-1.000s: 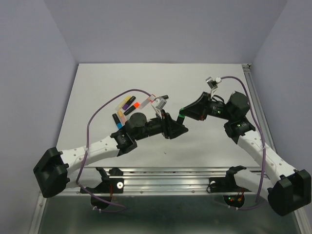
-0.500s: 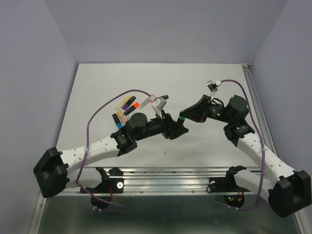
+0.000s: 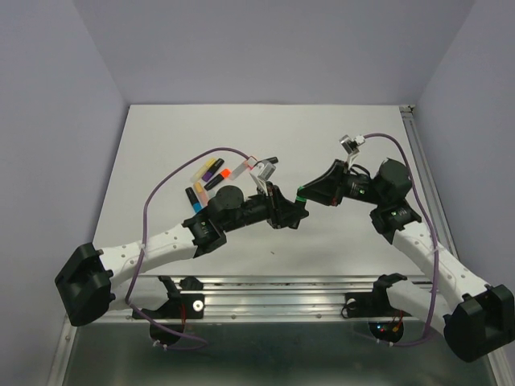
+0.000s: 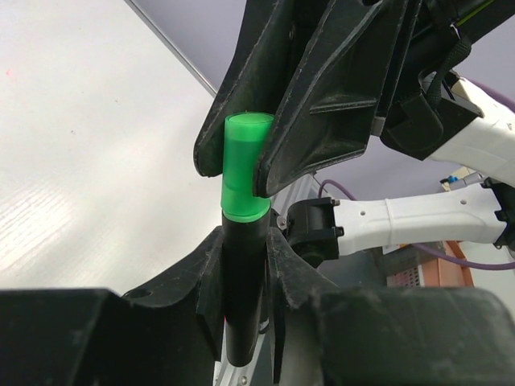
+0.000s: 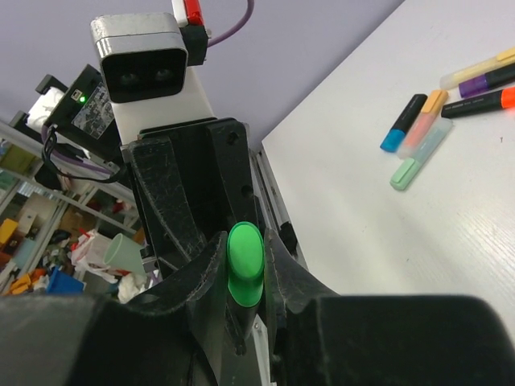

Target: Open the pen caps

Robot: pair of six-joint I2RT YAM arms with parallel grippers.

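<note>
A black pen (image 4: 241, 289) with a bright green pen cap (image 4: 245, 165) is held between both grippers, above the table's middle. My left gripper (image 4: 244, 241) is shut on the black body just below the cap. My right gripper (image 5: 245, 249) is shut on the green cap (image 5: 245, 261), its fingers (image 4: 322, 104) pinching it from either side in the left wrist view. From above, the left gripper (image 3: 291, 213) and right gripper (image 3: 308, 195) meet tip to tip, with a sliver of the green cap (image 3: 298, 195) showing between them.
Several capped pens (image 3: 209, 178) lie in a loose group on the table left of centre. In the right wrist view they include a blue-capped one (image 5: 400, 122), a mint one (image 5: 418, 159) and a purple one (image 5: 487, 80). A metal rail (image 3: 273, 293) runs along the near edge.
My left gripper's jaws shut on the pen body. My right gripper dropped slightly toward the left gripper with the green cap in it.
</note>
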